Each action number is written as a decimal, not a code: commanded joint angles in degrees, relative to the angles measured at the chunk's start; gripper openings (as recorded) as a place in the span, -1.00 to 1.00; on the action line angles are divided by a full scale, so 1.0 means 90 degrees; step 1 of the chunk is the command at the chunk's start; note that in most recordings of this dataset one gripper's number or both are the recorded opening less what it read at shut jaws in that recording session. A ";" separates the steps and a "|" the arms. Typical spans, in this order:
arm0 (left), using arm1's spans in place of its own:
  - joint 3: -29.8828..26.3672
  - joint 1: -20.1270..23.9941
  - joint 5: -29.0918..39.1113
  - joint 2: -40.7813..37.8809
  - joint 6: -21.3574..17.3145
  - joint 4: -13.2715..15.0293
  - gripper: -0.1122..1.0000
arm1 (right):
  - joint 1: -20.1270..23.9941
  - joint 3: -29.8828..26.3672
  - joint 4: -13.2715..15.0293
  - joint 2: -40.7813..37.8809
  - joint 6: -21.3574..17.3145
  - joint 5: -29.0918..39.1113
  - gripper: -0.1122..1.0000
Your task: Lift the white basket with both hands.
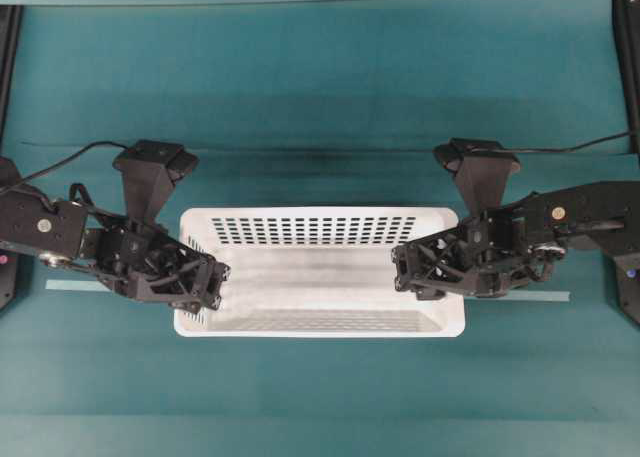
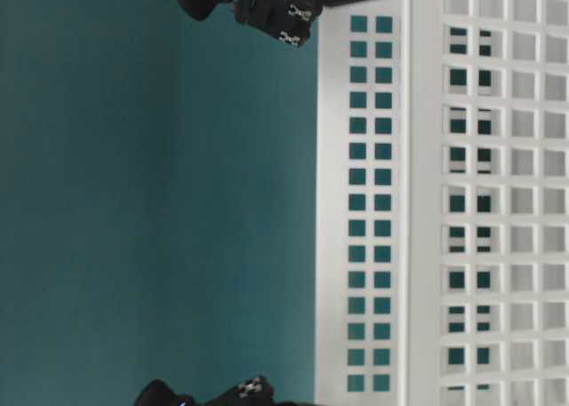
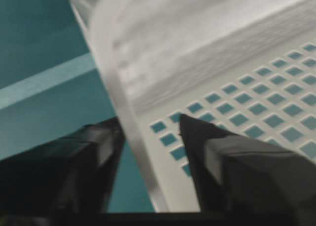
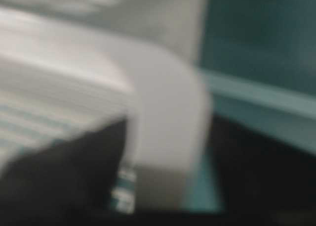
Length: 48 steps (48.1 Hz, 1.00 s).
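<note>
Left gripper (image 3: 148, 137) fingers straddling the white basket (image 1: 320, 267) rim, jaws apart, clamping nothing we could see, right gripper (image 4: 168, 152) likewise astride the opposite end wall, view blurred, basket resting on teal table cloth (image 1: 320, 107), we noted pale tape strip (image 1: 75, 285) beneath.

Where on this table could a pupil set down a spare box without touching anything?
Free: the teal table beyond the large white slotted plastic basket, and the strip in front of it. Crowded: the basket's two short ends, where the left end effector and right end effector straddle the rim.
</note>
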<state>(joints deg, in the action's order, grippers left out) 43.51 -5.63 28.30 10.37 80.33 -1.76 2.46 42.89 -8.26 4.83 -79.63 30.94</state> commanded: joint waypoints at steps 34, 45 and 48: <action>0.0010 0.0010 -0.0010 0.0576 0.0000 -0.0029 0.70 | -0.0137 0.0029 -0.0020 0.0537 -0.0098 0.0332 0.94; 0.0059 0.0039 0.0020 0.1084 -0.0068 -0.0029 0.70 | -0.0332 -0.0117 0.0010 0.0791 -0.0039 0.0312 0.94; 0.0078 0.0039 0.0020 0.1318 -0.0098 -0.0029 0.70 | -0.0400 -0.0117 0.0107 0.0986 -0.0029 0.0303 0.94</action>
<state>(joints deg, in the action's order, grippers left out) 44.56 -5.45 28.65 19.25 79.80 -1.85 -0.53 42.63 -8.17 11.87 -80.07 34.01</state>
